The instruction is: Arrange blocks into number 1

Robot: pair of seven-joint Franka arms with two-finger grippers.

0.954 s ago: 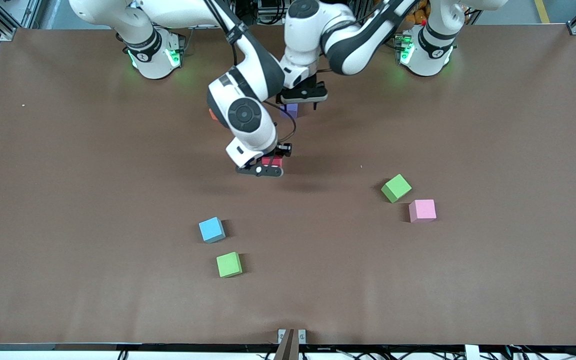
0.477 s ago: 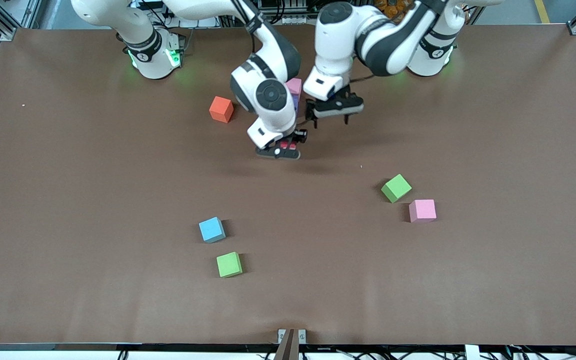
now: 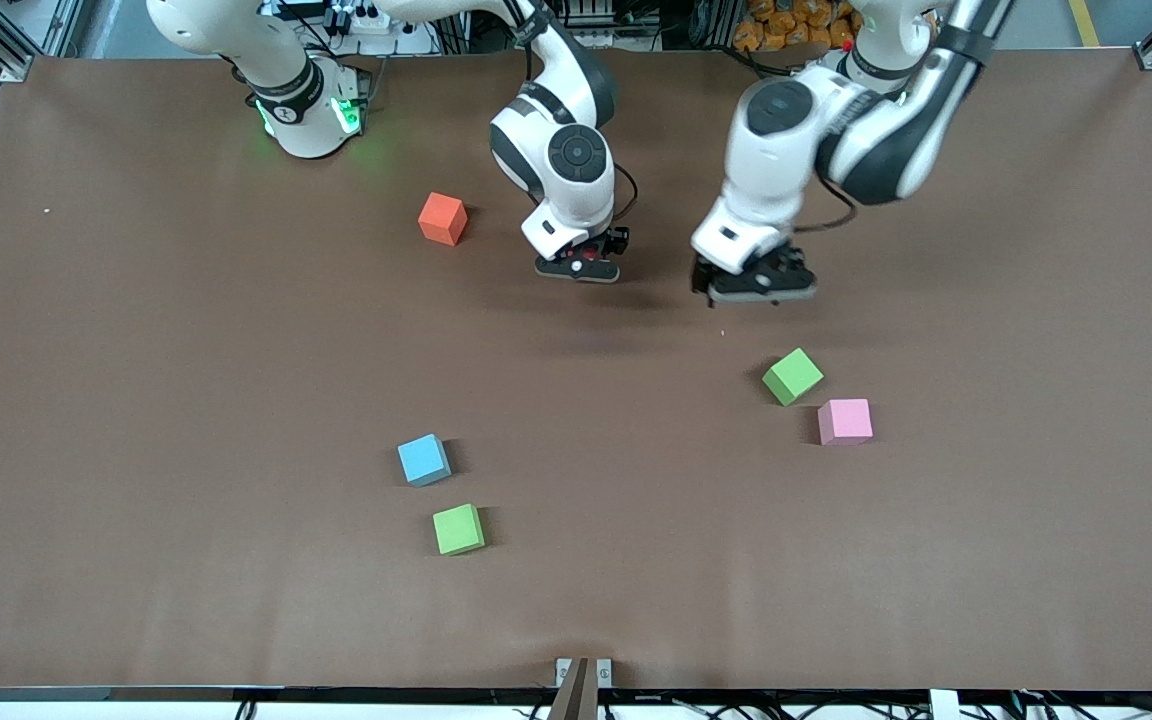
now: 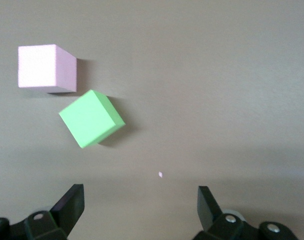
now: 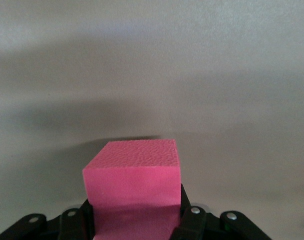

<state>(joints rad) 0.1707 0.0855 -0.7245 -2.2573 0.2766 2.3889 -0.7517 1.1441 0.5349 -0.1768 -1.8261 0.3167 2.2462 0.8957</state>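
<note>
My right gripper (image 3: 581, 264) hangs low over the table, shut on a red block (image 3: 589, 254). In the right wrist view this block (image 5: 134, 175) looks deep pink and fills the space between the jaws of the right gripper (image 5: 135, 220). My left gripper (image 3: 751, 286) is open and empty over bare table. It hovers short of a tilted green block (image 3: 792, 376) (image 4: 92, 118) and a pale pink block (image 3: 845, 421) (image 4: 44, 67); its fingers (image 4: 72, 200) stand wide apart. An orange block (image 3: 442, 218) lies beside the right arm. No purple block shows.
A blue block (image 3: 424, 459) and a second green block (image 3: 459, 529) lie close together, nearer the front camera. The brown table (image 3: 186, 400) stretches wide around them. Both arm bases stand along the table's edge farthest from the front camera.
My right gripper carried the red block away from the front camera, uncovering the orange block. My left gripper swung from the purple block toward the green and pink pair. The purple block became hidden.
</note>
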